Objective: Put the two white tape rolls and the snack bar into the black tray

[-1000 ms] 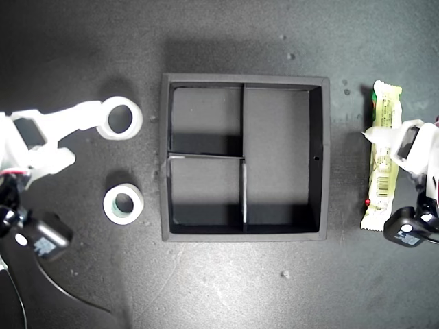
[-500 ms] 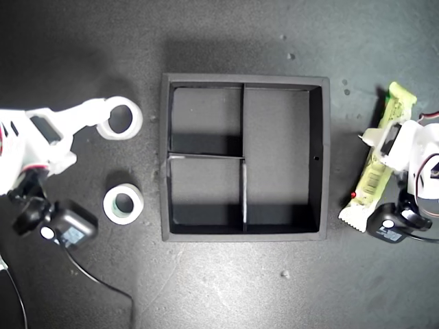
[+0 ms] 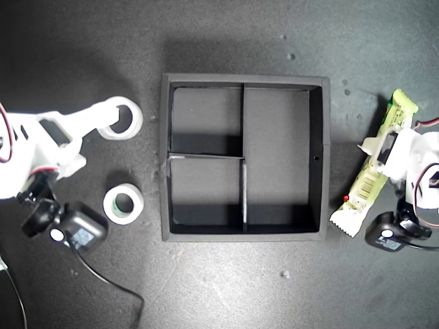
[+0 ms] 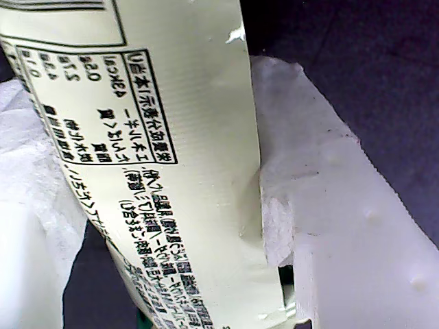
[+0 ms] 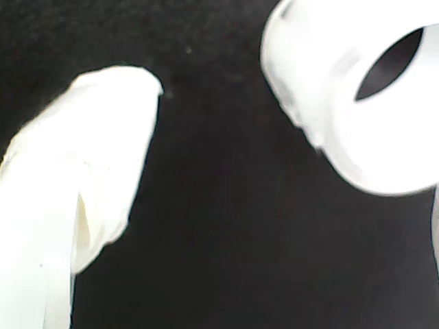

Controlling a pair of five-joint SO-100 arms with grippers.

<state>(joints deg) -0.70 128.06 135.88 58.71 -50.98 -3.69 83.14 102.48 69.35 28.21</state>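
Now snack bar (image 3: 374, 179) clamped in my first tool (image 3: 388, 152), tilted, beside black tray (image 3: 326, 157).

Snack bar (image 3: 375, 177): pale yellow-green wrapper, white crimped end, black barcode and print. Tape rolls: one (image 3: 122, 118) all white; one (image 3: 123, 204) white with greenish-grey core. Tray (image 3: 326, 157): black.

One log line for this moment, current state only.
first gripper: shut on snack bar | second gripper: open by tape roll | black tray: holds nothing
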